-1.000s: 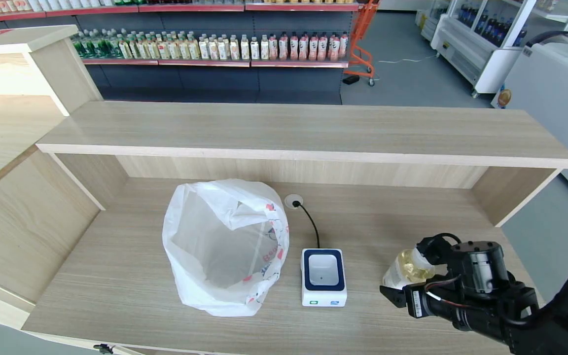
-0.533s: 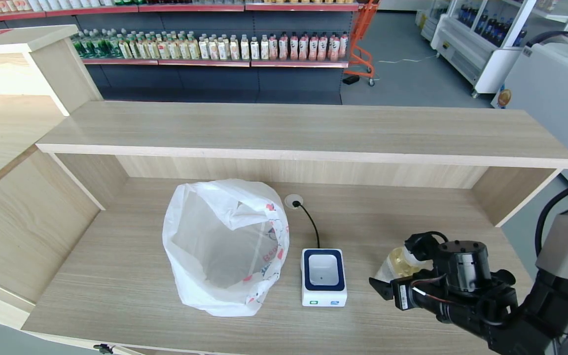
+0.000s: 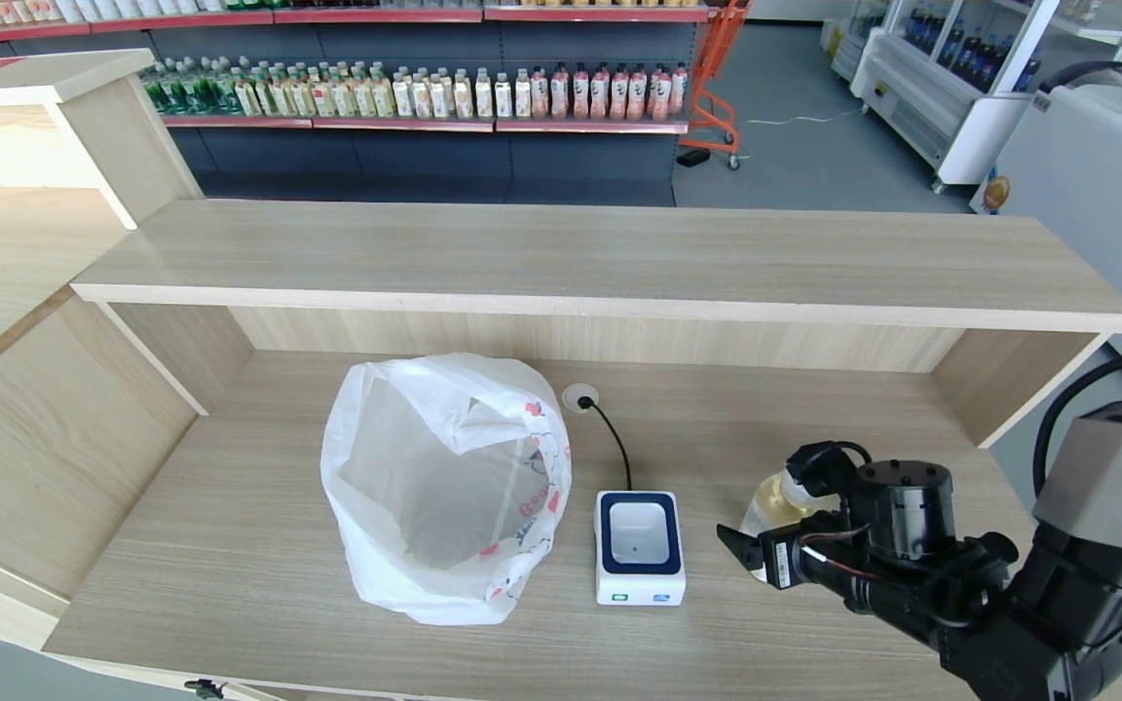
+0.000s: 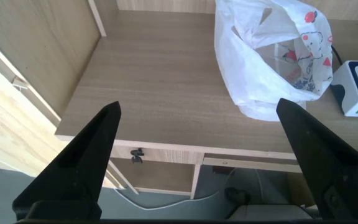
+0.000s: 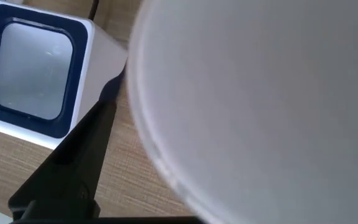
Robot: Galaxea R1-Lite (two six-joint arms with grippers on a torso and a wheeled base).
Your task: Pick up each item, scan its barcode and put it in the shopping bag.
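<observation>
— Where is the bottle point(image 3: 771, 498)?
— Between the fingers of the right gripper point(image 3: 777, 508), which is starting to close on it, just to the right of the scanner point(image 3: 639, 545) on the counter point(image 3: 814, 414).
— And the shopping bag point(image 3: 444, 487)?
— It stands with its mouth open left of the scanner, apart from the bottle.
— The left gripper point(image 4: 197, 155)?
— Its jaws are spread wide and hold nothing, over the counter's near edge.

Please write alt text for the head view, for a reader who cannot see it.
The right claw is starting to close on a bottle of yellowish liquid just right of the white barcode scanner on a wooden counter. An open white shopping bag stands left of the scanner.
</observation>
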